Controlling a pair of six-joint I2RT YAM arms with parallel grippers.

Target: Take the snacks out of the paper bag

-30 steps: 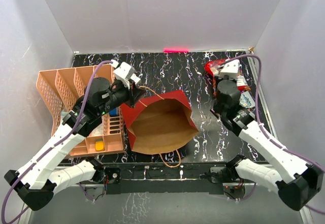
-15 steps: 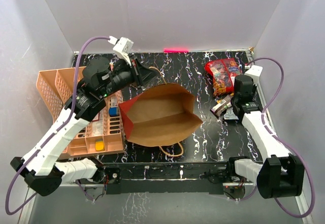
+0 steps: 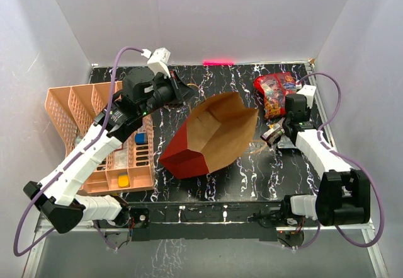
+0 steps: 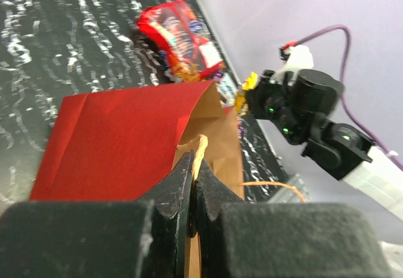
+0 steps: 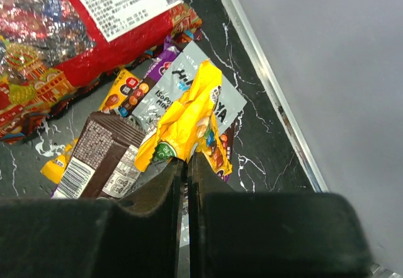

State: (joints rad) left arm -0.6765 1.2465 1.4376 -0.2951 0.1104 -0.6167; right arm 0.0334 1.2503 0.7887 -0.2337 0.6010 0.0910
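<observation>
Tilted paper bag (image 3: 214,136), held by its cord handle in the left gripper (image 4: 193,167); yellow packet (image 5: 189,111) is pinched by the right gripper (image 5: 187,163), among snacks (image 3: 275,94) at the bag's 2 o'clock.

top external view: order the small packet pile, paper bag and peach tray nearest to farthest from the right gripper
1. small packet pile, right side, its yellow packet in the right gripper
2. paper bag, centre
3. peach tray, far left

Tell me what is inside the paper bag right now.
Through the open mouth of the paper bag only bare brown lining shows; nothing else is visible inside. Its far bottom, beneath the red side, is covered, so something could remain there.
</observation>
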